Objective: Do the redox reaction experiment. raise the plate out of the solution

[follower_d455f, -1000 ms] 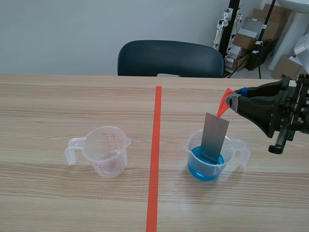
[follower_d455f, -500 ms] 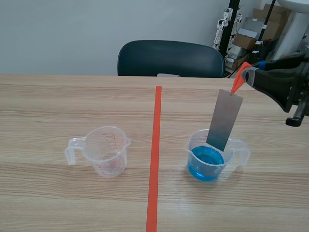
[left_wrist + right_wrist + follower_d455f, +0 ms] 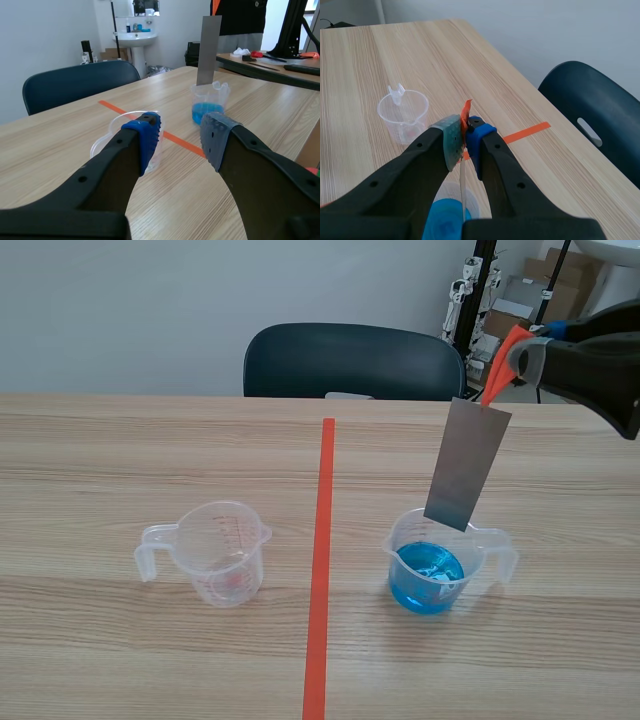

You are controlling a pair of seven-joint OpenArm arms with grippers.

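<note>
A: What stands on the light wooden table [image 3: 120, 440]?
B: An empty clear plastic jug [image 3: 225, 552] and, well apart, a clear plastic jug of blue solution [image 3: 430, 570].
A: The grippers?
B: The left gripper [image 3: 180, 135] is spread, holding nothing. The right gripper [image 3: 465, 135] is clenched on a flat grey metal plate [image 3: 467, 465] by its orange tab [image 3: 503, 360]. The plate hangs tilted over the blue jug, clear of the liquid.

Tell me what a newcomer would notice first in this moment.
A grey plate hangs tilted by an orange tab pinched between the right fingers. Its lower edge is clear of the blue solution in the cup just below, right of the tape line. An empty cup stands left of the line.
</note>
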